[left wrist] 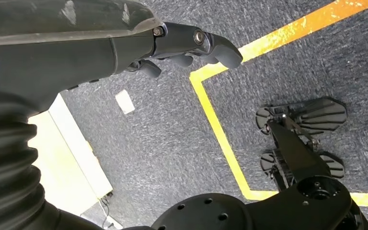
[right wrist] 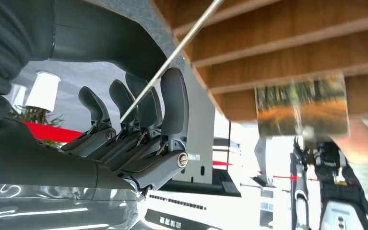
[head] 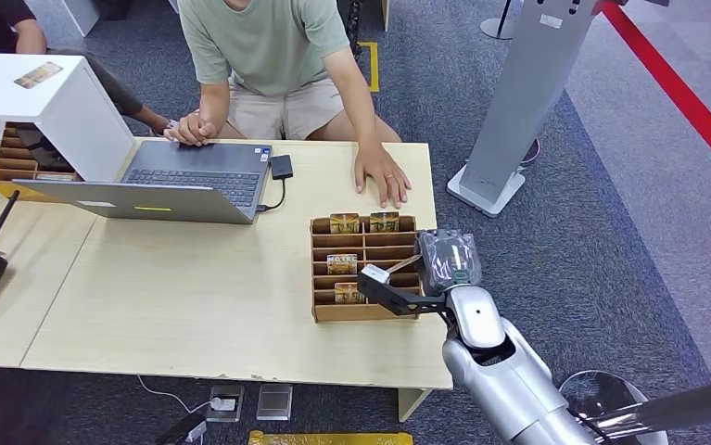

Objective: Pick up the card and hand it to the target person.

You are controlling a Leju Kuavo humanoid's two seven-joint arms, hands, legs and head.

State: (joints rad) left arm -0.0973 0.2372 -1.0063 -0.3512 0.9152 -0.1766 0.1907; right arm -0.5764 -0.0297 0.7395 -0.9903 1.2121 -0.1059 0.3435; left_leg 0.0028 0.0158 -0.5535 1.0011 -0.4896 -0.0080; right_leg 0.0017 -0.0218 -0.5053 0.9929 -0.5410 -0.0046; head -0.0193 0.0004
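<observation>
The right hand [head: 390, 286] pinches a card [head: 398, 267] edge-on over the wooden card rack [head: 366, 312] near the table's [head: 194, 306] right edge. A person's hand [head: 381, 176] rests flat on the far edge just behind the rack; 4 cards stand in its slots. The left hand [left wrist: 191, 45] hangs curled, holding nothing, over the carpet. A laptop [head: 171, 183] sits at the far left.
</observation>
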